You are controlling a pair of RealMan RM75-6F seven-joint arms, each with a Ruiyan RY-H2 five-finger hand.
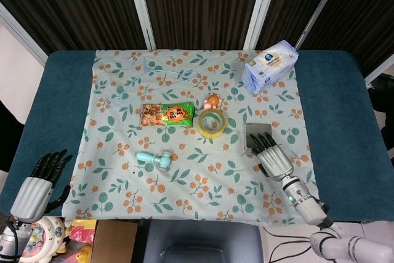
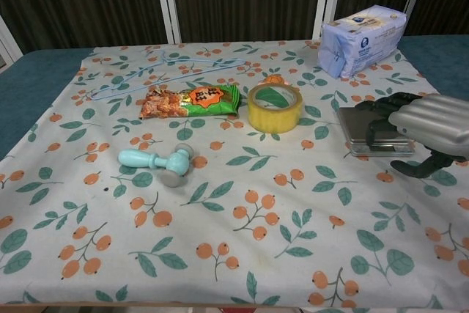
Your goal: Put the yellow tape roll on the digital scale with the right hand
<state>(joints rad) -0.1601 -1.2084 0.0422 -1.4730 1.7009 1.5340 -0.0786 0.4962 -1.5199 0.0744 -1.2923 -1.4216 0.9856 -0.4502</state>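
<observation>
Your right robot hand (image 1: 274, 160) hovers released, fingers spread, over the scale (image 1: 257, 133). The yellow tape roll (image 1: 212, 124) sits on the tabletop (image 1: 345, 121) at the scale's nine o'clock, untouched.

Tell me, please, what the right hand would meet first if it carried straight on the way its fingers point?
Probably the flat grey digital scale: the right hand points up-table with its dark fingertips already over the scale's near part. Height above it is unclear, so it might pass just over.
</observation>
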